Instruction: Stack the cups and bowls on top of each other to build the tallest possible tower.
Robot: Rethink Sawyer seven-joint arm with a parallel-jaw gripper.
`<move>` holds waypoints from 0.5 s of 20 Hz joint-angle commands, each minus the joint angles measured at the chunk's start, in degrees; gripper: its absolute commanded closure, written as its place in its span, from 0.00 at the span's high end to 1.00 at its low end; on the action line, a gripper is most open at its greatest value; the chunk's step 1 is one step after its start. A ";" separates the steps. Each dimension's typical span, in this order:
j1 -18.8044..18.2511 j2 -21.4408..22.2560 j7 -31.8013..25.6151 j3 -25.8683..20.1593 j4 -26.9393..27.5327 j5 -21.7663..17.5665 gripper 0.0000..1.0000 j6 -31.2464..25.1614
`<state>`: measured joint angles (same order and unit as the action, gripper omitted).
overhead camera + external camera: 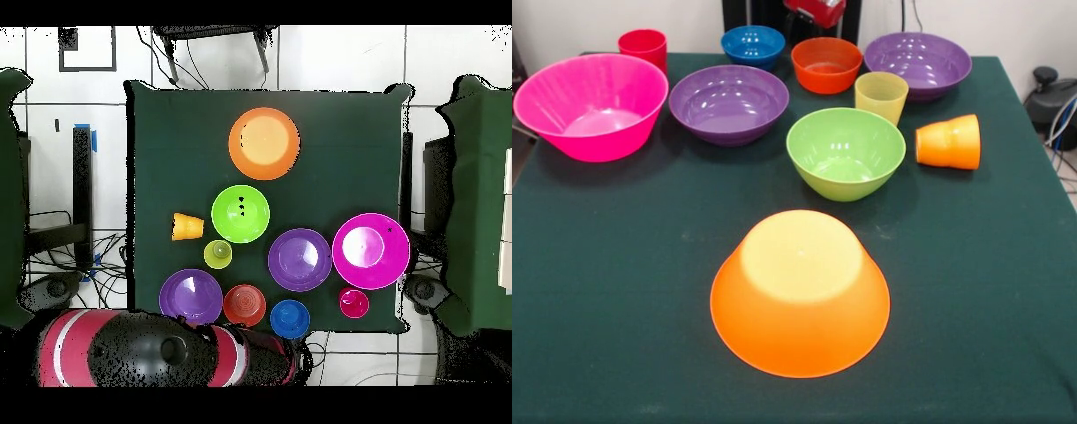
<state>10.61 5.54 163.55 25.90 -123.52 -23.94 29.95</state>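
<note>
Bright, even light from above. Soft shadows on the green tablecloth [618, 291]; glare spots inside the purple bowl [729, 103] at 11 o'clock.

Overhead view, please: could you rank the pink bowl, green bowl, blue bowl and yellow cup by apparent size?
1. Pink bowl
2. Green bowl
3. Blue bowl
4. Yellow cup

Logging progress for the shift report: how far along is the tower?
Only the base looks placed: the big orange plastic bowl sits upside down, alone. Nothing is in hand; the gripper shows at the back. Left: everything else, including the big pink plastic bowl and the orange plastic cup on its side.
</note>
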 commanded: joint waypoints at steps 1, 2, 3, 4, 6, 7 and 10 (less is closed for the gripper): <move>-2.02 0.49 -0.06 -6.40 10.38 2.15 1.00 -5.96; -2.08 0.67 -0.08 -6.56 10.38 2.07 1.00 -6.23; -2.13 0.85 -0.04 -6.70 10.42 2.11 1.00 -6.46; -2.27 1.06 -0.03 -6.96 10.45 2.03 1.00 -6.80; -2.76 1.63 0.04 -7.71 10.40 1.68 1.00 -7.57; -2.96 2.02 0.02 -8.09 10.24 1.55 1.00 -8.16; -3.67 3.72 -0.44 -9.20 9.76 1.03 1.00 -11.05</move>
<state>8.71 7.67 163.55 24.67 -123.08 -23.90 25.89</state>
